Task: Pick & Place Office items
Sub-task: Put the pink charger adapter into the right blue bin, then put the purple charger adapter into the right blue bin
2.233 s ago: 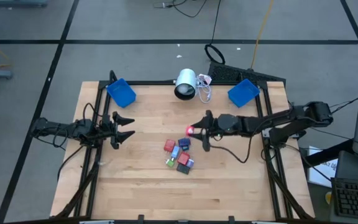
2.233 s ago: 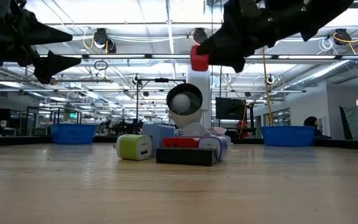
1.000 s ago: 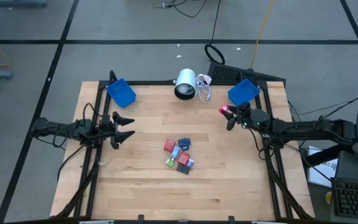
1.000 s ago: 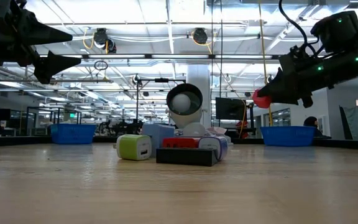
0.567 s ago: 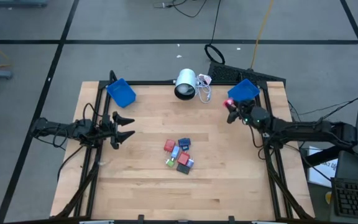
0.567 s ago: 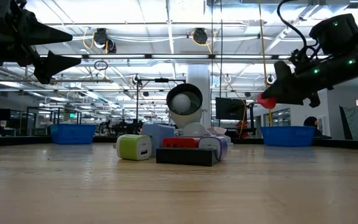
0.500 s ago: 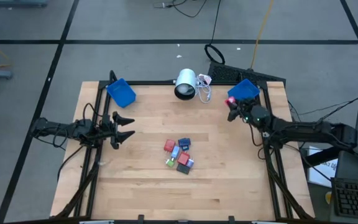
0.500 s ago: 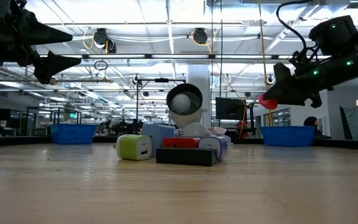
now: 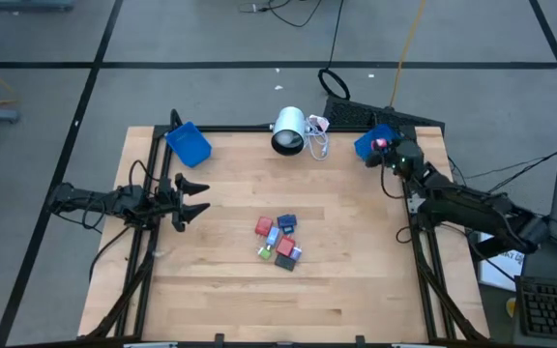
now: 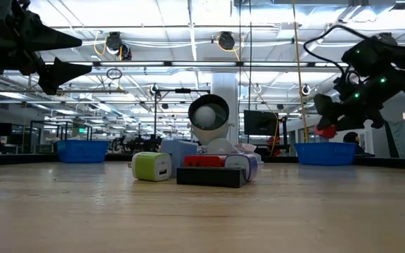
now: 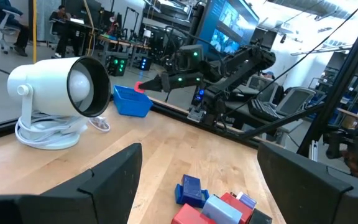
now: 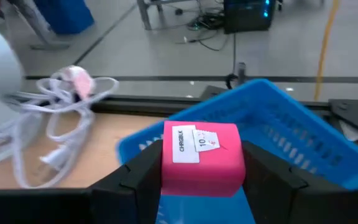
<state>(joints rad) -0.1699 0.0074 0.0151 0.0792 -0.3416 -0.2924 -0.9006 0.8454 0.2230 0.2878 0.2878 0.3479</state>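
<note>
The office items (image 9: pixel 278 240) lie in a small heap of red, blue, green and dark blocks on the wooden table's middle, seen too in the low view (image 10: pixel 195 169). One more item, a pink-red block (image 12: pixel 201 157) with a white label, is up in the air over the right blue bin (image 9: pixel 375 143) at the far right corner. My right gripper (image 9: pixel 381 145) is shut on it. My left gripper (image 9: pixel 196 196) waits open at the table's left side, level, pointing at the heap. My right gripper pinches the pink-red block by two opposite sides (image 12: pixel 168 163) between its two fingers (image 12: pixel 138 174). The fingers come from the table's right side, pointing toward the far left and slanting a little down. The block is lifted clear above the bin's blue wall (image 12: pixel 278 134), its labelled face toward the wrist camera.
A white lamp-like cylinder (image 9: pixel 289 130) with a coiled white cable (image 9: pixel 317 143) stands at the far edge's middle. A second blue bin (image 9: pixel 189 145) sits at the far left corner. A black frame runs round the table's edges.
My right gripper has swung with the pink-red block toward the table's far right corner, from over the table's middle to above the right bin, turning about as it went. The block has stayed between the fingers.
</note>
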